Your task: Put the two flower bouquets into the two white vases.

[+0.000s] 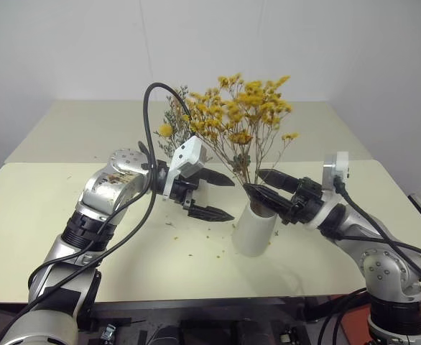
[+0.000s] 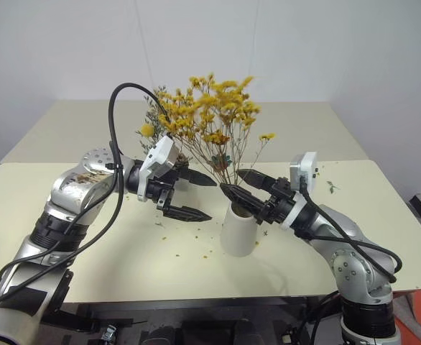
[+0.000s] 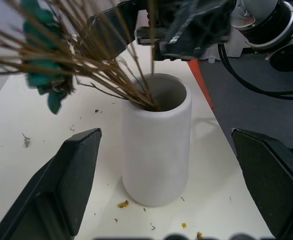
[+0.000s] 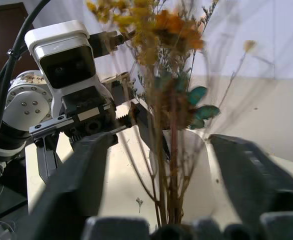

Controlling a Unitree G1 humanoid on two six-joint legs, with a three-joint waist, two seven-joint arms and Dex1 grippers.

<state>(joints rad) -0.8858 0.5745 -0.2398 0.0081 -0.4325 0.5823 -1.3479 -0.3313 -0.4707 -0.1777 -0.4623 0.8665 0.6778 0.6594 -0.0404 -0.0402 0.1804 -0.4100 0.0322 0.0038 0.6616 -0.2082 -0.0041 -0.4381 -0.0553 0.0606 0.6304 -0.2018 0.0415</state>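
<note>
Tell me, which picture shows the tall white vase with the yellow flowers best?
The left wrist view: the white cylinder vase stands whole and close, its open mouth showing with the stems inside. Both eye views show it farther off, its rim partly behind the right gripper. The right wrist view shows it behind the stems.

The larger bunch [image 1: 241, 115] is set in the cylinder vase [image 1: 254, 228] on the table [image 1: 38, 215]. The smaller bunch [image 1: 170, 128] is seen behind it, to the left.

Two silver metal robot arms with black ribbed joint bands, each ending in a white boxy wrist camera housing and two black tapered fingers [image 1: 214, 213], with thick black cables looping along them and small screws on a scuffed round joint cover.
</note>
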